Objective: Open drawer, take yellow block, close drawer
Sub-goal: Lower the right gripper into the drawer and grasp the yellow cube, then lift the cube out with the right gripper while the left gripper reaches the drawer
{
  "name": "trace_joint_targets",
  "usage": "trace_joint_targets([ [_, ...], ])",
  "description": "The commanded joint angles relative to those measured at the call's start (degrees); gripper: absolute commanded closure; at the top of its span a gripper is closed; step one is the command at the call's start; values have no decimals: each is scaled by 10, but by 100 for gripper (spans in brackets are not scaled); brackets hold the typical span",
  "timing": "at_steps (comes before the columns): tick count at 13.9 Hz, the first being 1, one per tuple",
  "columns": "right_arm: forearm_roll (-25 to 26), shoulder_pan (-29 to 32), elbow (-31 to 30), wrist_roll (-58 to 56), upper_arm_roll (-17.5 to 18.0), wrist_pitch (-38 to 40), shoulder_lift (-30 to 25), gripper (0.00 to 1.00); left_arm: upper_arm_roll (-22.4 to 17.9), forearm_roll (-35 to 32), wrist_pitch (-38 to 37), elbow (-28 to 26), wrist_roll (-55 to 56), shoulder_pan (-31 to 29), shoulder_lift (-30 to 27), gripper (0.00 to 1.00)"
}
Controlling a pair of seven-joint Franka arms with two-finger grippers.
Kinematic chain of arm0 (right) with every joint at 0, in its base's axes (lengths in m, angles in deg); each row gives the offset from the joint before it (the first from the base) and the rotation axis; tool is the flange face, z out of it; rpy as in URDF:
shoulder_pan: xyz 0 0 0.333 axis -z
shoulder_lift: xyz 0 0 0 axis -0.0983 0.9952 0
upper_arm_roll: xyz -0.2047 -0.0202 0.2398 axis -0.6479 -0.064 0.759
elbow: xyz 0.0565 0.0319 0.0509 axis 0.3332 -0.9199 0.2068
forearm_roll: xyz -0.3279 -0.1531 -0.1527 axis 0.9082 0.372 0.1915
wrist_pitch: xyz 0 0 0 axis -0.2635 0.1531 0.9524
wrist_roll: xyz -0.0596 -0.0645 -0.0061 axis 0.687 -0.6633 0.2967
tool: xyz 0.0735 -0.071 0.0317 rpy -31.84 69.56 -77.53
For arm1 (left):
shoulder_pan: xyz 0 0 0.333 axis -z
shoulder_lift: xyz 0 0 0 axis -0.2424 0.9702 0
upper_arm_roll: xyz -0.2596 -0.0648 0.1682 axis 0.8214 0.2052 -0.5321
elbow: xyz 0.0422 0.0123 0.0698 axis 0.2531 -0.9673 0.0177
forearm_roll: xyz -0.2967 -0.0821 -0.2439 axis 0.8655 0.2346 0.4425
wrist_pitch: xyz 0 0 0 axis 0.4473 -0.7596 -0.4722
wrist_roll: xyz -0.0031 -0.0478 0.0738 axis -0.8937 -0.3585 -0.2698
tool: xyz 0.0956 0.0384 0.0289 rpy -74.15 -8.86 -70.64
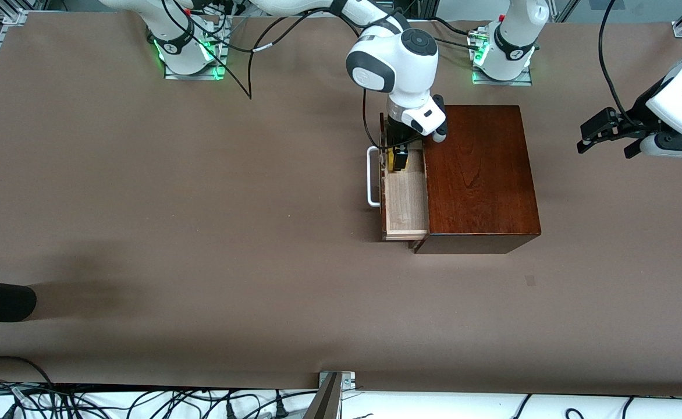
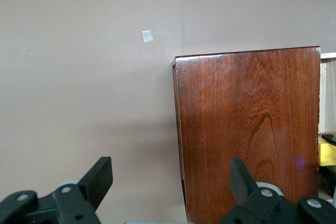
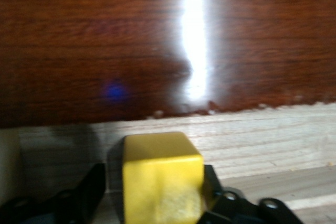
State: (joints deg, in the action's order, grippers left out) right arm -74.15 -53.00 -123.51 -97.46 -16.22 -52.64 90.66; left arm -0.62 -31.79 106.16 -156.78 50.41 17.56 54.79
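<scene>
Bright yellow block [image 3: 161, 179], small matte cube with softly rounded edges, sitting between the right gripper [image 1: 400, 158] fingers inside the open pale-wood drawer [image 1: 404, 201], left gripper [image 2: 170, 182] waiting spread apart above the table beside the dark box [image 1: 479, 174]

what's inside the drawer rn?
The drawer stands open. Inside, the yellow block sits between the fingers of the right tool, which reaches into the end farther from the front camera. The rest shows bare pale wood; the part under the tool is hidden.
</scene>
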Motion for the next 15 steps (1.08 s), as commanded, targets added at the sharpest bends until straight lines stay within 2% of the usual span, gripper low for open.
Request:
trace_joint_targets([
  [1, 5, 1, 23, 1, -6, 27, -6, 100, 1, -14, -14, 20, 0, 2, 9, 0],
  [4, -13, 18, 81, 2, -5, 107, -34, 100, 1, -14, -16, 20, 0, 2, 9, 0],
  [6, -43, 46, 82, 4, -8, 153, -88, 100, 1, -14, -21, 21, 0, 2, 9, 0],
  [9, -65, 127, 81, 3, -7, 208, -136, 100, 12, -13, -25, 21, 0, 2, 9, 0],
  [11, -87, 190, 81, 3, -8, 232, -156, 100, 19, -3, -58, 26, -4, 2, 10, 0],
  [13, -128, 257, 66, 4, -10, 239, -192, 100, 42, 2, -102, 27, -44, 3, 10, 0],
  [15, -166, 339, -11, 6, -5, 244, -243, 100, 64, 13, -106, 26, -120, 3, 16, 0],
])
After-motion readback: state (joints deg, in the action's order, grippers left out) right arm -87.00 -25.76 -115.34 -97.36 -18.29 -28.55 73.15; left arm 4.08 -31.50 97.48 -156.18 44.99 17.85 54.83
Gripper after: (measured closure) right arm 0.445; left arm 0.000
